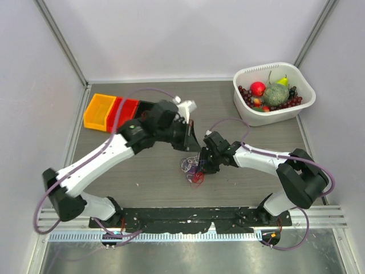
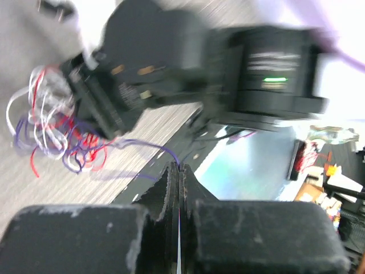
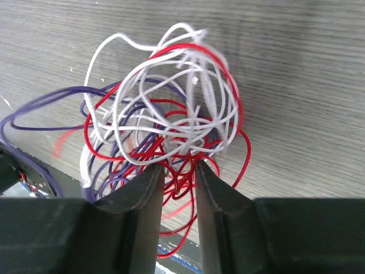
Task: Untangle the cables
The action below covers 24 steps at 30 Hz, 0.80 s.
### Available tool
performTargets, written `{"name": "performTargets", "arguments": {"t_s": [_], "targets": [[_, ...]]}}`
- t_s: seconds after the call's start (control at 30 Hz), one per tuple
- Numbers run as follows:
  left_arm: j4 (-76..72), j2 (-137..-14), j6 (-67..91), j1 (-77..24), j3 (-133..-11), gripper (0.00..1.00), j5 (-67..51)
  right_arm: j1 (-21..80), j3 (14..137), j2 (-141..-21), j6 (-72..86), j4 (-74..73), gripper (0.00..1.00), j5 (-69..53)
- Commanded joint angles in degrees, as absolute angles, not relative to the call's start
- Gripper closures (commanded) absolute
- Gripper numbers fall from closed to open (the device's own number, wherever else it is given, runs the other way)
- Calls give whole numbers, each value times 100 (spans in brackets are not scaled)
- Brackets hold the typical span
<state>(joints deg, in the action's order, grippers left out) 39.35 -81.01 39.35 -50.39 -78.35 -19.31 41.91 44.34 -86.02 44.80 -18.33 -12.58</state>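
Grey wood-grain tabletop (image 1: 154, 185) carries the cables (image 3: 171, 114) near its middle: a roundish knot of thin, glossy red, white and purple wire with no clear long axis, purple loops trailing sideways. Left gripper (image 2: 179, 168) is pressed together on one purple strand. Right gripper (image 3: 179, 171) stands narrowly apart, red loops between its matte black jaws.

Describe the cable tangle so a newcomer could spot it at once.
From the white basket at the far right, look to the near middle of the grey table. The cables are a small tangle of thin red, white and purple wires, far thinner than the purple robot hoses.
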Motion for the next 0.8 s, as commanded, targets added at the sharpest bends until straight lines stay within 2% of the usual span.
{"name": "performTargets", "arguments": {"t_s": [0.0,0.1,0.37,0.6,0.77], "targets": [[3209,-7015,3428,-5071,-8963,100,-1865,4175,4377,-8517,4632,-1793,69,-756],[3102,-6811,3340,-5080,-9832,100,-1600,4122,4289,-8429,4632,-1872,71,-589],[3701,-7769,3366,-5080,-13637,100,-1556,3595,4157,-8306,4579,-2153,71,-308],[2181,-7787,3832,-5071,-14106,100,-1468,3331,4052,-8139,4465,-2373,71,-18],[2670,-7998,3552,-5071,-14371,100,-1144,3190,4025,-7893,4465,-2584,71,289]]}}
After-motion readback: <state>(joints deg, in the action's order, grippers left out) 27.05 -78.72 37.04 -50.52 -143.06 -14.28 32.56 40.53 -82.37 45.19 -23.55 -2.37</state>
